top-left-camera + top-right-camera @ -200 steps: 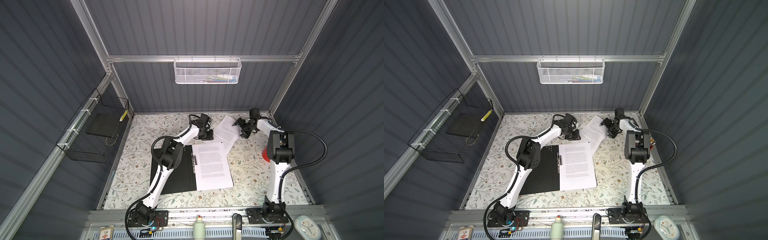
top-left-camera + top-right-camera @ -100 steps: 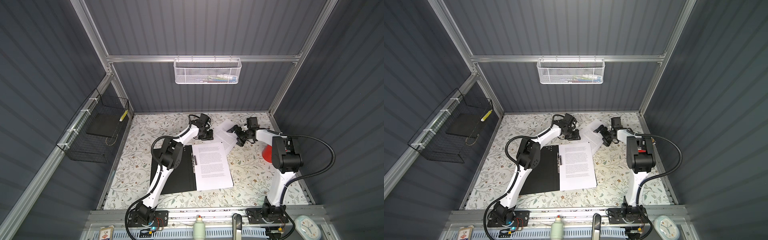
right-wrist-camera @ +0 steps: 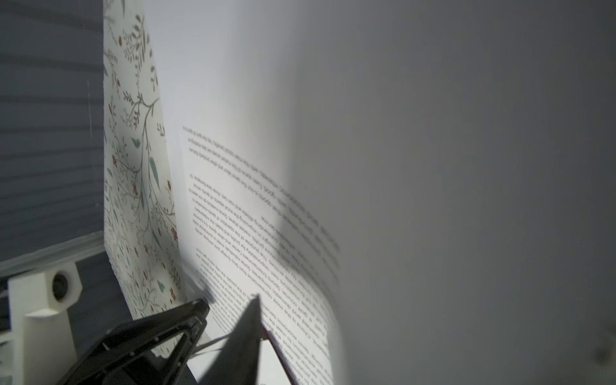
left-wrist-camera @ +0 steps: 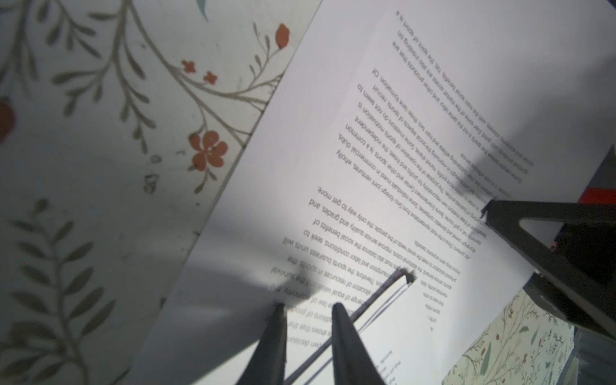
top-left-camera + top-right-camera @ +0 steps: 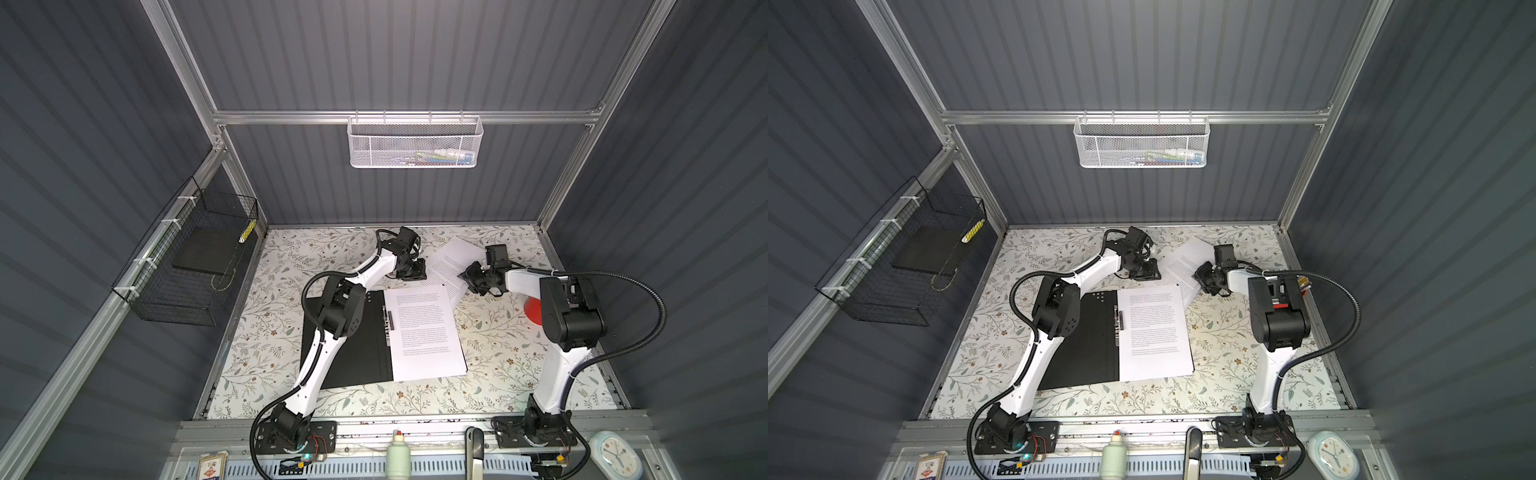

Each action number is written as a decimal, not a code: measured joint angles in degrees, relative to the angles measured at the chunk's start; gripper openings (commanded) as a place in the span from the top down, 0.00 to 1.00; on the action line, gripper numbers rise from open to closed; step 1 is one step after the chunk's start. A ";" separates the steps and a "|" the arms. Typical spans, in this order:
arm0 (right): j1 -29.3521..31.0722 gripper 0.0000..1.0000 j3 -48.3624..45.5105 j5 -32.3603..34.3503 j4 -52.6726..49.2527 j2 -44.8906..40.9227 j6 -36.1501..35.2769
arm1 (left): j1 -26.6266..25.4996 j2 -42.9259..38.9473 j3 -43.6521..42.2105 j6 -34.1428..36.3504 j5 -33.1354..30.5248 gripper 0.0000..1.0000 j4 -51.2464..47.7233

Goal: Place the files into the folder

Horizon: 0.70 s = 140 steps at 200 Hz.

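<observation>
Right pincer (image 5: 468, 277) sits at the 3 o'clock edge of a loose sheet (image 5: 451, 259), jaws set narrowly around that curling edge; whether they clamp it cannot be told. Left pincer (image 5: 415, 272) has its fingers (image 4: 346, 333) close together at the 12 o'clock edge of the files (image 5: 424, 332), grip likewise unclear. Those files cover the 3 o'clock half of the open folder (image 5: 370, 353) on the tabletop (image 5: 498, 332); the sheet lies toward 1 o'clock, partly beneath them.
</observation>
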 measured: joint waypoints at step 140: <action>-0.92 1.00 23.71 9.57 -15.87 -7.54 -19.02 | 0.26 -20.50 -8.92 3.50 -4.15 0.13 5.90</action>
